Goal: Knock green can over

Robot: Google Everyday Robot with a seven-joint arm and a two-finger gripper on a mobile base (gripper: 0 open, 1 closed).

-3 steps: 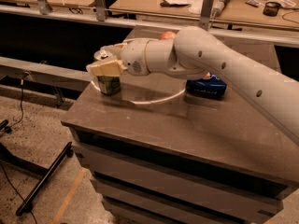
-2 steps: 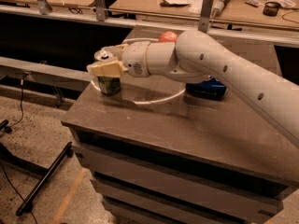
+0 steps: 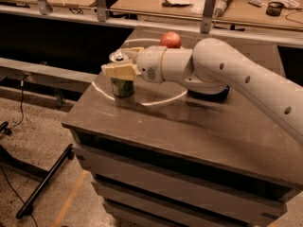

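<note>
**Green can not yet knocked over**

The green can [image 3: 122, 85] stands upright near the left edge of the table [image 3: 189, 126], its silver top showing and its base flat on the surface. The gripper [image 3: 121, 60] is at that same left part of the table, set around the can's upper rim. Whether it is clamped on the can or only sits about it, I cannot tell.

Further right, a red apple [image 3: 170, 39] rests at the table's back edge. A blue can [image 3: 222, 93] lies mostly hidden under the white arm [image 3: 236, 74] near the table's middle.

The reach looks done. The tipping push itself is still left.
</note>
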